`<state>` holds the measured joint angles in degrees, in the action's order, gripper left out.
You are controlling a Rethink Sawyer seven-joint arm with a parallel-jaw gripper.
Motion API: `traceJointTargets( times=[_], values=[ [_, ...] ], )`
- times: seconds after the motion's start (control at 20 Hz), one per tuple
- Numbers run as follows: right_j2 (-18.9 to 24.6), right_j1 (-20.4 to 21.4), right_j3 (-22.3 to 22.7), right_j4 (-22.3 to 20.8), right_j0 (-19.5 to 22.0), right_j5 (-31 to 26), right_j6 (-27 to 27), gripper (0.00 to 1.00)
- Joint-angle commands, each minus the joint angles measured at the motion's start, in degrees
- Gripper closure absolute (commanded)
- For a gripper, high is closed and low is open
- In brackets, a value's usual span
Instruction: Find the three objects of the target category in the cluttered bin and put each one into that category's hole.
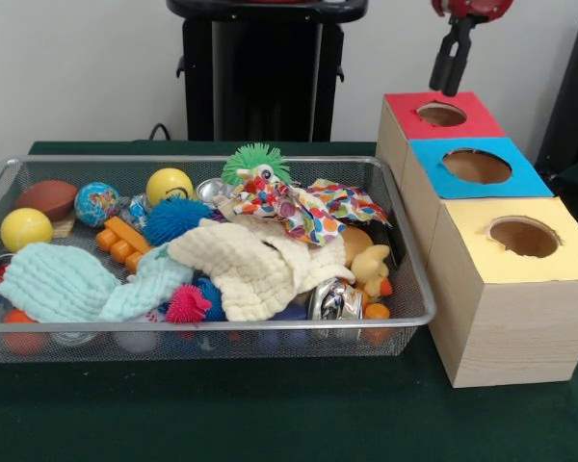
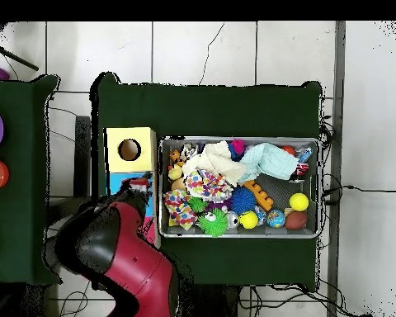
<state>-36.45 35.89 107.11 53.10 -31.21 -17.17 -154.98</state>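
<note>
So the biggest thing on the table is the wire mesh bin (image 1: 405,241), stuffed with a real jumble. Next to it stand three wooden boxes in a row, each with a round hole on top: the yellow box (image 1: 520,289) nearest the camera, the blue box (image 1: 477,168) in the middle, the red box (image 1: 441,115) at the back.

Inside the bin, the bulkiest items are the cloths: a cream knit cloth (image 1: 246,265) draped over the middle, a mint cloth (image 1: 67,284) on one end, and a polka-dot cloth (image 1: 299,207) near the box end. Then the smaller stuff: a yellow ball (image 1: 25,228), a smiley ball (image 1: 169,185), a globe ball (image 1: 96,202), a brown football (image 1: 46,197), a blue spiky ball (image 1: 176,219), a green spiky ball (image 1: 255,159), a pink spiky ball (image 1: 188,303) and a rubber duck (image 1: 371,269).

The gripper (image 1: 450,89) hangs above the blue box, well clear of the bin, nothing in it. The fingers look pressed close together, no real gap showing.

Which category is the target isn't visible, so nothing sorted yet as far as can be judged. For the search step, the arm should probably swing over the bin and go for something sitting exposed on top first. Round balls will roll off a sloppy pinch, so centre on them. The cloths hide things underneath, so lifting one by a bunched fold might uncover more.
</note>
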Motion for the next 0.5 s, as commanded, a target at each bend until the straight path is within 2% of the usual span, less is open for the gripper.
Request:
traceJointTargets(
  times=[0.05, 0.35, 0.5],
  values=[
    [4.54, -5.40, -8.53, -4.27, 6.53, -9.10, -7.52, 0.00],
    [2.95, -6.84, -15.44, -9.54, 11.39, -15.49, -4.58, 0.00],
    [5.19, -7.00, -16.56, -10.33, 13.73, -15.29, -4.02, 0.00]
  ],
)
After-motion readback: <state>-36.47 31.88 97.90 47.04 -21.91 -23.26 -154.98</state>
